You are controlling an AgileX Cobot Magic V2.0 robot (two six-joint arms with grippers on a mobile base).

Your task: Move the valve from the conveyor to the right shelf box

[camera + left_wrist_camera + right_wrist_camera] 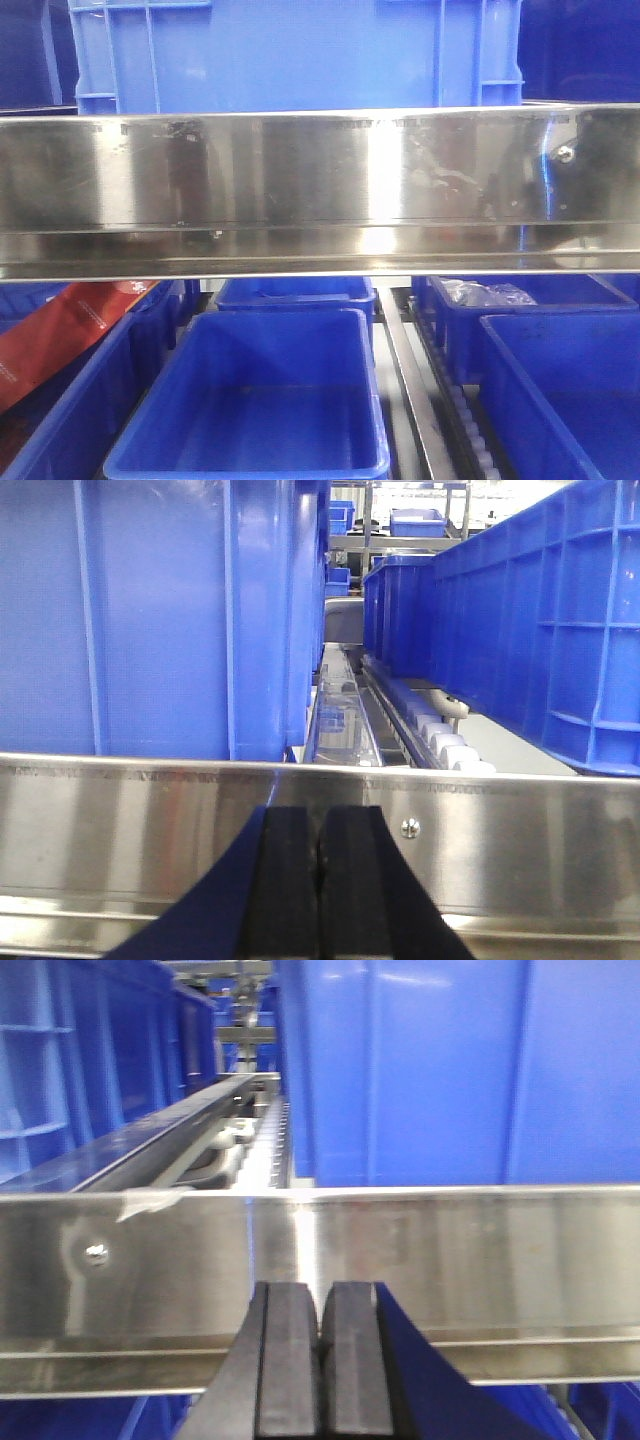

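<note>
Front view: steel shelf rail [320, 190] across frame; blue crate [300, 50] above; empty blue bin [250, 400] below; bagged item in right bin [485, 293]. Valve and conveyor not visible.

Left wrist view: left pincer [320, 890] closed, empty, before rail; roller track [440, 735] between crates.

Right wrist view: right pincer [322, 1370] closed, empty.

Advice: turn toward conveyor, locate valve, open pincer before descent.
</note>
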